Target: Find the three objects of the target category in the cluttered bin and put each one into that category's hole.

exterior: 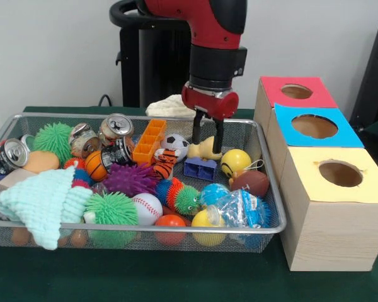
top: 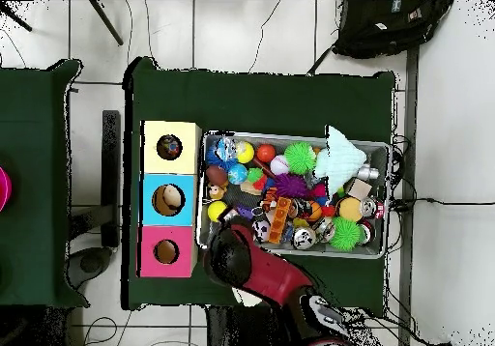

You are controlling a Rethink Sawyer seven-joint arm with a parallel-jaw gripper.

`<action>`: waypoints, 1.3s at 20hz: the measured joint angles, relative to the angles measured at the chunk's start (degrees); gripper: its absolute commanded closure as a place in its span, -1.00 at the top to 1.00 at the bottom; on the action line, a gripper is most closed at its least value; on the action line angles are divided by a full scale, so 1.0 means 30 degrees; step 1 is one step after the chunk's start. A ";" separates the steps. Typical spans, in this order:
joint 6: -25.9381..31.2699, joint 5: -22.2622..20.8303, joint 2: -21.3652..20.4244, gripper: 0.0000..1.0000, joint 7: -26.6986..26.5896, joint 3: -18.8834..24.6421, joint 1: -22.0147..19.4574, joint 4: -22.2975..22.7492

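A dark green cloth covers the table, with a pale wall behind; on it stands a wire mesh bin, its rim bare along the right edge, and just beside its right side a row of three wooden boxes, each with one round hole: a red-topped box farthest, a blue-topped box in the middle, a yellow-topped box nearest. The gripper hangs inside the bin's far right part, its two dark fingers fully open and clamped on nothing, tips just beside a yellow rubber duck and above a blue block; little open room shows around them. The bin is packed: fuzzy spiked balls, two green and one purple; a smooth baseball; a small soccer ball; a yellow smiley ball; a brown football; an orange ridged tray; three or more dented cans, one at the left edge; a soft knitted mint cloth draped over the near left rim.
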 measured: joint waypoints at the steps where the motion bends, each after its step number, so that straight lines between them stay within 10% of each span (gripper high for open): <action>1: 0.0055 0.0130 0.0047 1.00 0.0000 -0.0044 0.0100 -0.0108; 26: 0.2368 0.3781 0.2222 1.00 0.0000 -0.1907 0.2460 -0.5750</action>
